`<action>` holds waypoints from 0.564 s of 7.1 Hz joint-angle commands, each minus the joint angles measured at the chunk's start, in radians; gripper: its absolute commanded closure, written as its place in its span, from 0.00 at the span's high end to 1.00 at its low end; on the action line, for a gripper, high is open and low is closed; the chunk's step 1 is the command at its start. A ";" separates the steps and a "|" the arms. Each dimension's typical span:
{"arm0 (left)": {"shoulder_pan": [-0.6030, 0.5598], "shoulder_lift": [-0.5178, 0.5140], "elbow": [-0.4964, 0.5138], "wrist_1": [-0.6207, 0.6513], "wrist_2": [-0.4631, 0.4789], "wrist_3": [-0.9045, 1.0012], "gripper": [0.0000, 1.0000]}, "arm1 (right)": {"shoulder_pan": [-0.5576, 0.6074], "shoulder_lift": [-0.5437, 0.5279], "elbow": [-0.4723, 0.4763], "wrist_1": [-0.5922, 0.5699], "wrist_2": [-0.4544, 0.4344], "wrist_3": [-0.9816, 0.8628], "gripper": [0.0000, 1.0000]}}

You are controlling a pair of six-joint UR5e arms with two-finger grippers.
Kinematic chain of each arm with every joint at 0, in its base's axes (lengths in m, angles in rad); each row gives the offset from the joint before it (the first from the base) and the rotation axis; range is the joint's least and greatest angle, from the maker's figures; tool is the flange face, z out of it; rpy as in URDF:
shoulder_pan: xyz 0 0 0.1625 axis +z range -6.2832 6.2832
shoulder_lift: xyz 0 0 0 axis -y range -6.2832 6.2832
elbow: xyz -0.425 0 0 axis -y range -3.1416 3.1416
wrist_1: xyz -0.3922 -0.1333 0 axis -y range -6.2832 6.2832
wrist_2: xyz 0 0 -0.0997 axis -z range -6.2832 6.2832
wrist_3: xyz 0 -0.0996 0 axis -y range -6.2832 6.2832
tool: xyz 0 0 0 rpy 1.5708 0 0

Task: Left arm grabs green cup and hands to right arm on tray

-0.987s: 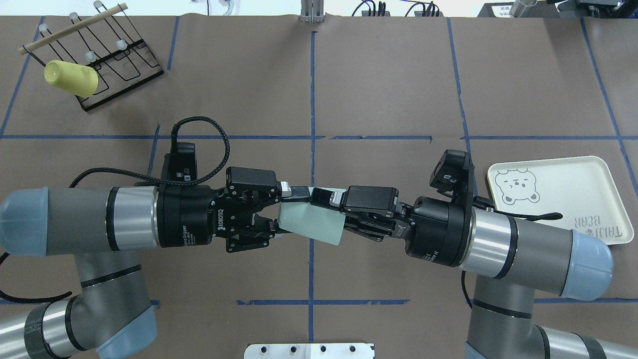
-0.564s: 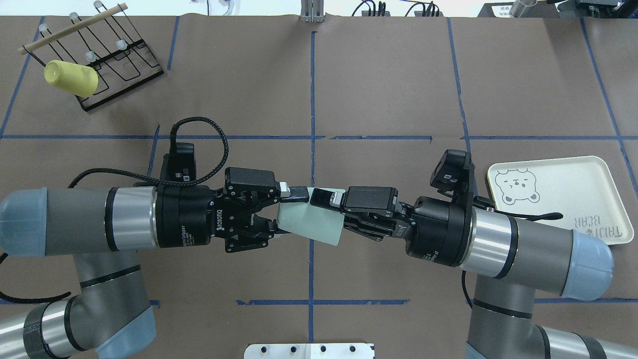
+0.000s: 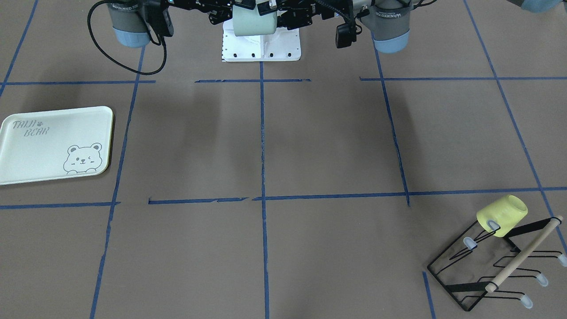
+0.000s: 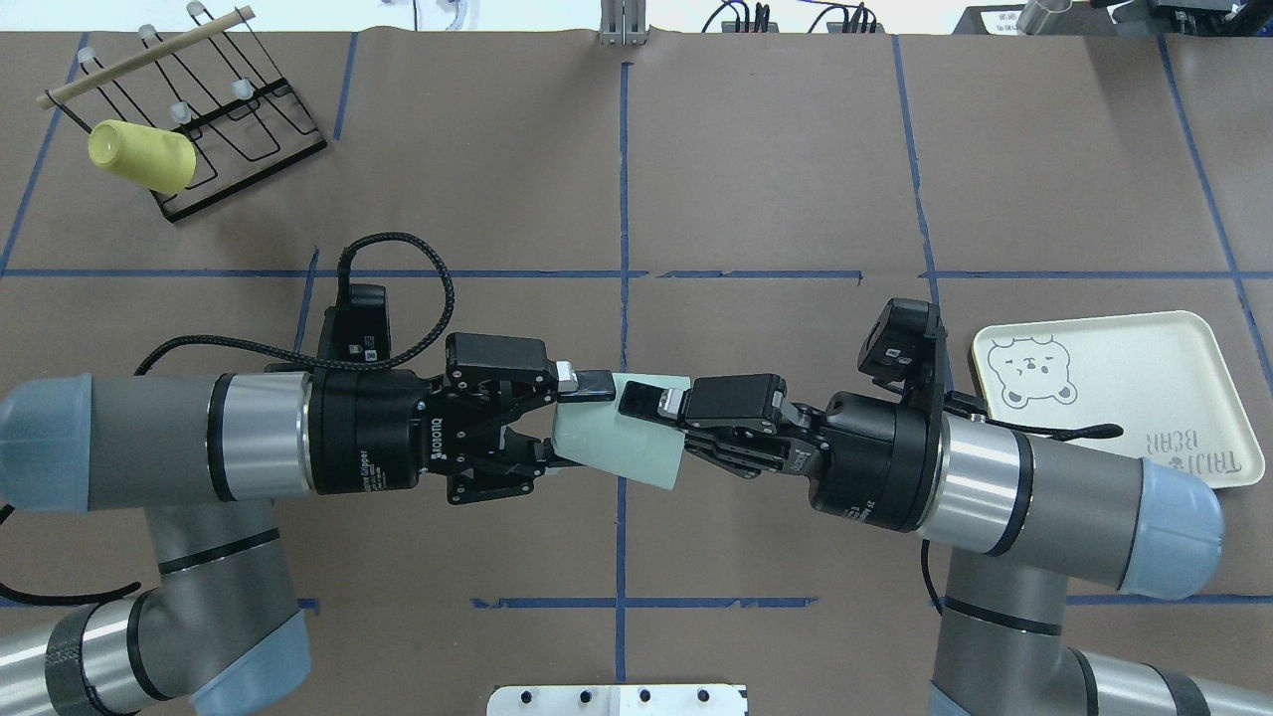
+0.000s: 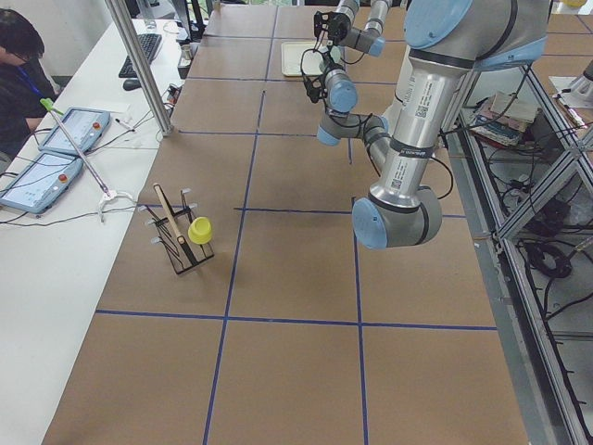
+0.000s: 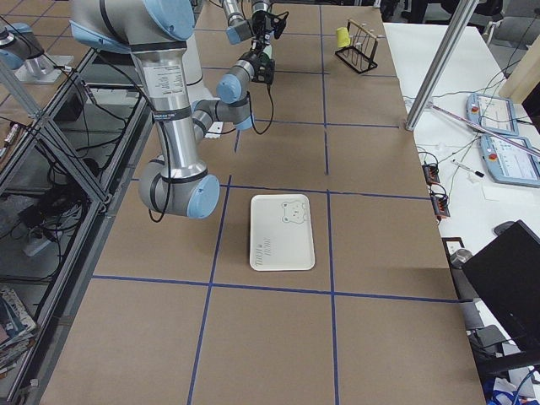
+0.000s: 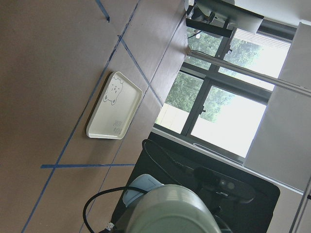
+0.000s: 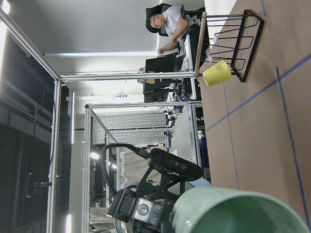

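Observation:
The pale green cup (image 4: 617, 443) hangs on its side above the table's middle, between both arms. My left gripper (image 4: 575, 423) is opening around its narrow base end. My right gripper (image 4: 656, 438) faces the cup's open rim end; its upper finger (image 4: 641, 401) lies on the cup wall, its lower finger is hidden, and it looks shut on the cup. The cup also shows at the top of the front view (image 3: 252, 22), in the left wrist view (image 7: 170, 208) and in the right wrist view (image 8: 228, 213). The cream bear tray (image 4: 1144, 358) lies flat beside the right arm, with nothing on it.
A yellow cup (image 4: 139, 156) hangs on a black wire rack (image 4: 229, 129) at the far left corner. The tray also shows in the front view (image 3: 44, 150). A white base plate (image 3: 261, 48) sits at the robot's foot. Operators sit beyond the table's left end.
My right gripper's jaws have narrowed onto the cup's rim end. My left gripper and the cup have barely shifted, a touch toward the left.

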 commanded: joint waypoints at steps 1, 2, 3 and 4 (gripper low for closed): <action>-0.012 -0.001 0.010 0.004 0.004 0.009 1.00 | -0.001 0.001 0.000 0.000 0.000 0.000 0.00; -0.035 -0.001 0.015 0.013 0.009 0.007 1.00 | -0.001 -0.001 0.000 0.000 0.000 0.000 0.00; -0.083 -0.006 0.033 0.019 0.009 0.005 1.00 | -0.001 -0.002 -0.002 -0.002 0.002 0.000 0.00; -0.133 -0.009 0.070 0.040 0.009 0.005 1.00 | -0.001 -0.017 -0.002 -0.008 0.000 0.000 0.00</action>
